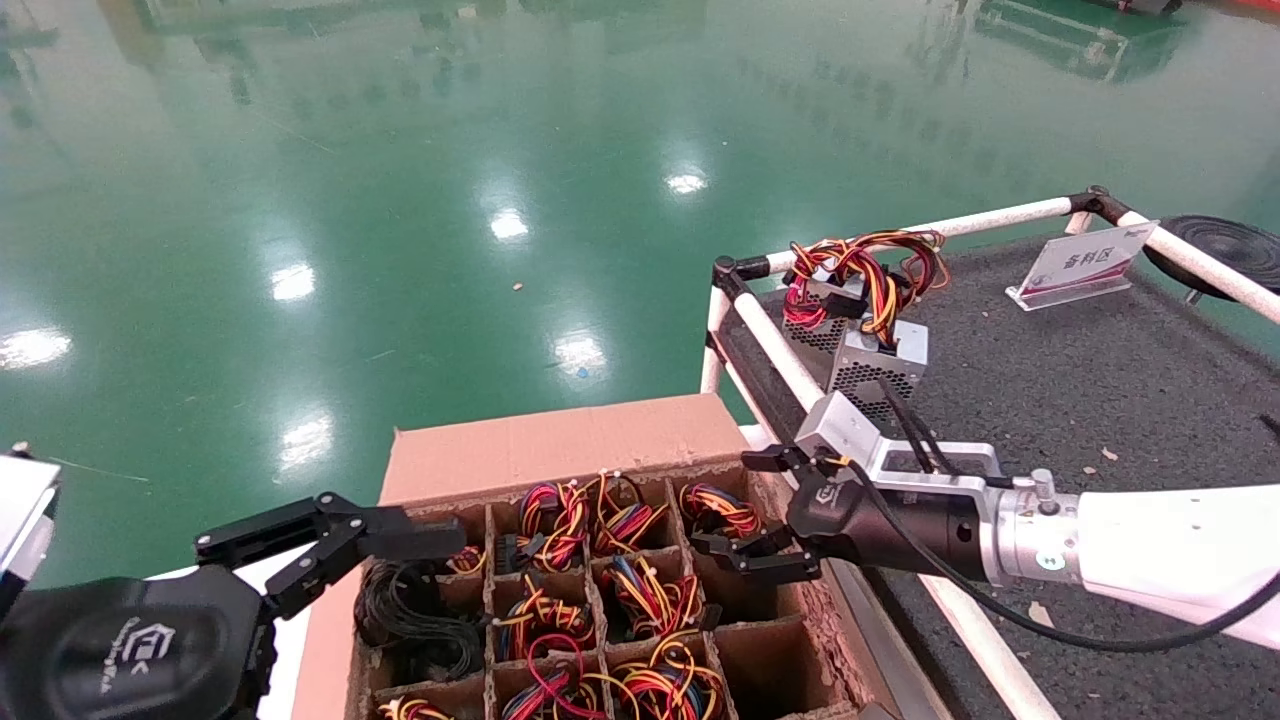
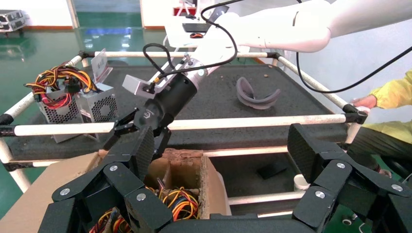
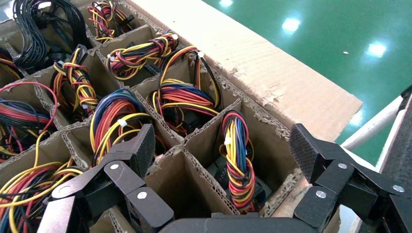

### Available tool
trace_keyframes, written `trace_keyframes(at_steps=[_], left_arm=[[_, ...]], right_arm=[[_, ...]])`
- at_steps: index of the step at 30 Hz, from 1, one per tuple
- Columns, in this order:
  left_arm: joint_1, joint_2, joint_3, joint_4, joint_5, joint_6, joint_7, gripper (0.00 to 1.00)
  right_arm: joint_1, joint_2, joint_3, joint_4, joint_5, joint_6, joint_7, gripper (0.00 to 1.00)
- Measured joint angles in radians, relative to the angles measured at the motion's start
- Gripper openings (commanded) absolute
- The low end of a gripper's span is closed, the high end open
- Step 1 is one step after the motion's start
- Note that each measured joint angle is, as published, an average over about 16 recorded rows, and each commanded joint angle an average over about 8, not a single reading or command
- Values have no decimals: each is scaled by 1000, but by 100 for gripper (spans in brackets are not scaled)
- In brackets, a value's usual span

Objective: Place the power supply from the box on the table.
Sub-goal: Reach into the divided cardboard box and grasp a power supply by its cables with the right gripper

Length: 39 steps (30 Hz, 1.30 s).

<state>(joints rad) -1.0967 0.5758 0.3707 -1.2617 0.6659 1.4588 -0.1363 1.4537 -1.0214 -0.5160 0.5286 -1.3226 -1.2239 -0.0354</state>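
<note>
The right tool, jaws apart and empty, hovered at the box's two o'clock corner cell, probably reaching for the power supply; descent came next. The left tool, also spread, waited at nine o'clock.

The box was plain brown cardboard, and its cells held wire bundles striped red, yellow, orange, blue and black, with one all-black coil at the left. The table was dark grey and speckled, edged by white pipe rails with black joints. The floor was glossy green, and both grippers were black.
</note>
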Motion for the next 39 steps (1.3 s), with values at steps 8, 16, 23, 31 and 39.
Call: trace_keyframes(at_steps=[8, 16, 23, 31, 39], left_arm=[[0, 0, 0, 0, 0, 0, 0, 100], [0, 0, 0, 0, 0, 0, 0, 100], [0, 0, 0, 0, 0, 0, 0, 100], [0, 0, 0, 0, 0, 0, 0, 100], [0, 0, 0, 0, 0, 0, 0, 100]], right_arm=[[21, -31, -2, -82, -1, -3, -41, 0], [36, -57, -2, -152, 0, 1, -77, 0], [50, -72, 0, -208, 0, 9, -105, 0], [65, -82, 4, -265, 3, 13, -133, 0], [72, -90, 9, -309, 10, 11, -158, 0]])
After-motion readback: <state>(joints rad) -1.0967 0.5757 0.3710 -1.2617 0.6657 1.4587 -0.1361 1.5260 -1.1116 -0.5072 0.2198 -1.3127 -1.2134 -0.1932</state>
